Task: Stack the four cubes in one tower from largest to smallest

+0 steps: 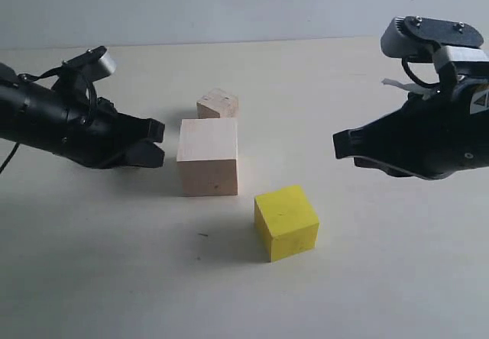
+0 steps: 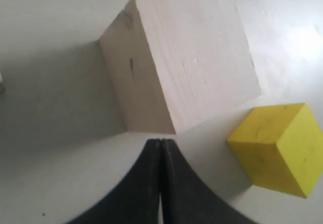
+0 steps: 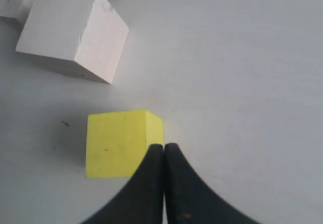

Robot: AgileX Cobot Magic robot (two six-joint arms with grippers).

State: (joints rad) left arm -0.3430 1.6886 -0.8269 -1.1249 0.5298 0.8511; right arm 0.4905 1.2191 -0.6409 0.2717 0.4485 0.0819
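Nothing is stacked yet. The large wooden cube [image 1: 208, 156] stands at the centre of the exterior view, with the yellow cube [image 1: 286, 221] apart at its lower right and a small wooden cube [image 1: 218, 104] just behind it. A possible fourth cube [image 3: 14, 6] barely shows in the right wrist view. The left gripper [image 1: 157, 142] and right gripper [image 1: 341, 144] hover empty, jaws pressed together. If the right one descends on the yellow cube without spreading, it would likely shove or tip it. The cube also sits skewed, so a misaligned pinch could twist it.
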